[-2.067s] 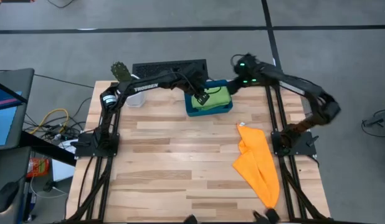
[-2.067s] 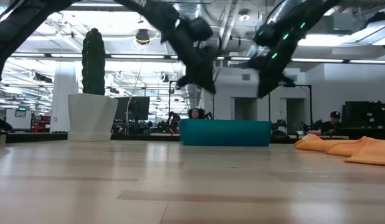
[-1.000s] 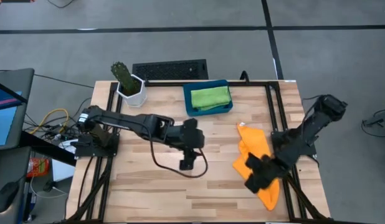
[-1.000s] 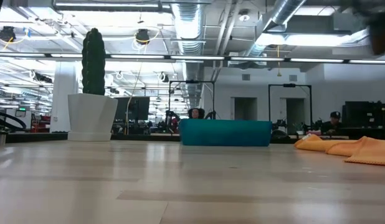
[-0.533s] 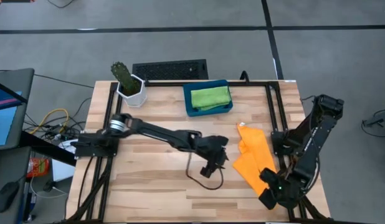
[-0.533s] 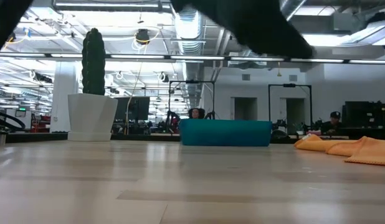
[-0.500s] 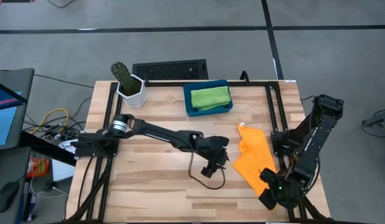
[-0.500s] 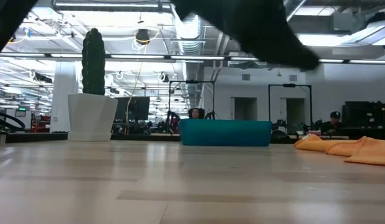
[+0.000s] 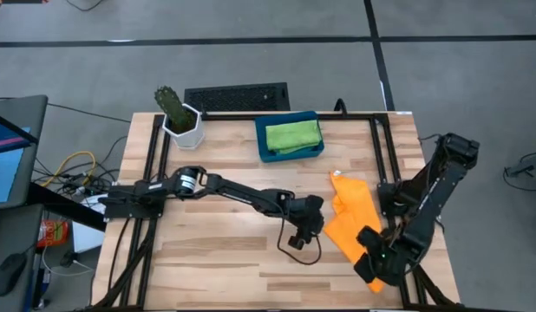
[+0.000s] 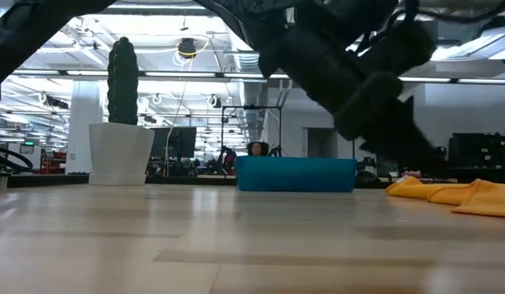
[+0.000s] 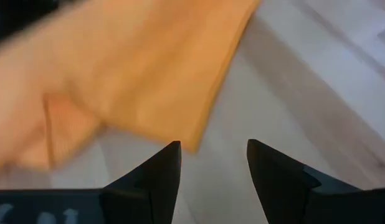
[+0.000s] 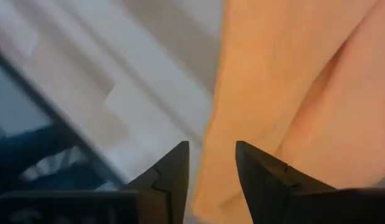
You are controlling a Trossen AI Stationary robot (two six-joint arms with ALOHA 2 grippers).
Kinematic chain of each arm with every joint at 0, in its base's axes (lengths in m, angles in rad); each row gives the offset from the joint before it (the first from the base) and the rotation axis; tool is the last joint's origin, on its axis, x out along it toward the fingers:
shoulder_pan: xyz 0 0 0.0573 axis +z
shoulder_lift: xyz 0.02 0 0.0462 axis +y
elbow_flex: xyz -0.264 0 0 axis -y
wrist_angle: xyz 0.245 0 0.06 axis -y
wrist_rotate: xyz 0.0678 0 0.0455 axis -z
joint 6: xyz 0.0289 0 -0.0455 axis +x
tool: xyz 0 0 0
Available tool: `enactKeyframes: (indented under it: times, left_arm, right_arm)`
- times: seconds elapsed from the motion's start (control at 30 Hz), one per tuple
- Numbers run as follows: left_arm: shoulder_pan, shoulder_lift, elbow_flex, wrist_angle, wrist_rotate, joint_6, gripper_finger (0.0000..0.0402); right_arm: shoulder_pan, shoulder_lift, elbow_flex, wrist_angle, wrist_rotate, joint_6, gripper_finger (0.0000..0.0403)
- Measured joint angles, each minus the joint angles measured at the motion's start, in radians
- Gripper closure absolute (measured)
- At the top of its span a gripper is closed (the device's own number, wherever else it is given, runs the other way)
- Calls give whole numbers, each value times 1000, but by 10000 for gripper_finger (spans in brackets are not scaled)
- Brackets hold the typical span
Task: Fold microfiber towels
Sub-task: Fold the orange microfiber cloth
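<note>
An orange microfiber towel lies crumpled on the right part of the wooden table, its near end hidden under my right arm. A green towel lies folded in a dark-blue tray at the far edge. My left gripper is open, low over the table just left of the orange towel; in its wrist view the towel's edge lies just ahead of the fingers. My right gripper hangs open above the towel's near end, pointing steeply down.
A potted cactus stands at the far left corner, and a black keyboard lies beyond the far edge. The bare wood of the table stretches left of the orange towel. In the low view the left arm crosses above the tray.
My left gripper has swept toward the table's near edge and come down close to the tabletop, reaching the orange towel's left edge while rolling at the wrist. My right gripper has swept far toward the near edge over the towel's near end. The towels have not moved.
</note>
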Motion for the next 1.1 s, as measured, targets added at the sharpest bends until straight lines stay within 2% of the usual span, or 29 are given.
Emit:
enactKeyframes:
  times: [0.1, 0.2, 0.27, 0.4, 0.5, 0.73, 0.83, 0.97, 1.1]
  left_arm:
    - [12, -15, 4, -95, 35, -97, 223]
    - [31, -60, 4, -257, 146, -137, 223]
    - [38, -104, 3, -396, 179, -131, 223]
    - [45, -190, 3, -651, 156, -84, 223]
    - [46, -247, 3, -752, 130, -91, 223]
    - [47, -358, 3, -819, 113, -167, 223]
    - [46, -405, 3, -846, 76, -181, 223]
    - [47, -475, 2, -889, 36, -189, 223]
    - [48, -550, 2, -902, 17, -207, 223]
  right_arm:
    - [-61, 0, -1, -50, 73, -83, 248]
    - [-161, 14, -14, -16, 170, -259, 248]
    - [-241, 52, -14, 28, 192, -389, 248]
    - [-367, 153, -14, 102, 183, -580, 248]
    - [-415, 218, -16, 127, 148, -630, 248]
    - [-430, 317, -10, 160, 85, -623, 252]
    - [-435, 346, -6, 156, 70, -580, 284]
    - [-461, 344, 5, 162, 39, -558, 377]
    - [-509, 287, 43, 159, 14, -640, 387]
